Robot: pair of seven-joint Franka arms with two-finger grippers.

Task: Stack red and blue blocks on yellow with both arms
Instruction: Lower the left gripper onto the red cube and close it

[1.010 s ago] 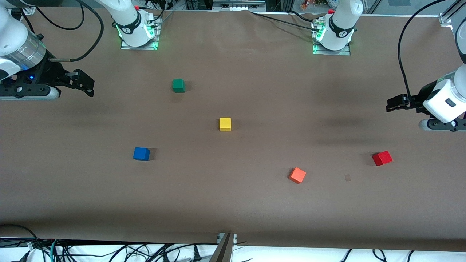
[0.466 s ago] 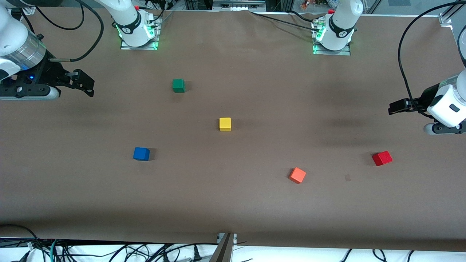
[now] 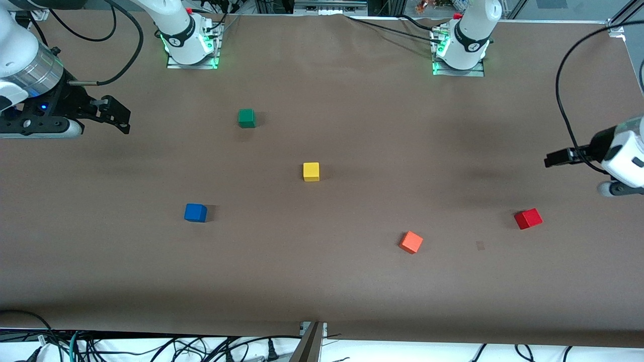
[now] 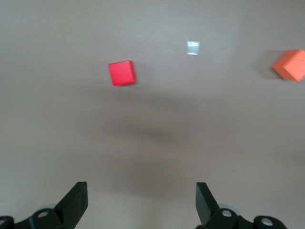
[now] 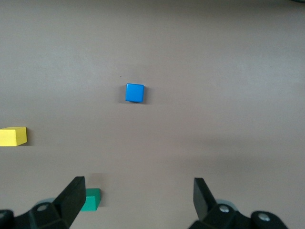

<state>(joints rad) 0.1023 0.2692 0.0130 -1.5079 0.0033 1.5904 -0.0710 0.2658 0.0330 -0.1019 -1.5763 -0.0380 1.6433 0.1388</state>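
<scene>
The yellow cube [image 3: 311,171] is sitting near the middle of the surface [image 3: 352,281], which suits it as the base of the stack, since either arm can reach it from its own end. Taking that cube as the landmark, the blue block [image 3: 195,212] is lying toward the right arm's end of the surface and a little nearer the front camera, while the red block [image 3: 528,218] is lying well apart toward the left arm's end, also somewhat nearer the camera. An orange cube [image 3: 411,242] is resting between the yellow cube and the red block, nearer the camera than both, and a green cube [image 3: 246,118] is sitting farther from the camera than the yellow one; neither belongs to the task. All five are standing apart and nothing is stacked yet. The left tool [image 3: 557,158] is hanging in the air at its own end, close to the spot above the red block, with its jaws spread wide and empty; its wrist camera is showing the red block [image 4: 121,73] ahead of the fingertips [image 4: 76,200], which suggests this arm is lining up for that block. The right tool [image 3: 114,115] is waiting over bare surface at its end, jaws likewise wide and holding nothing, with the blue block [image 5: 134,92] centred in its wrist view.
</scene>
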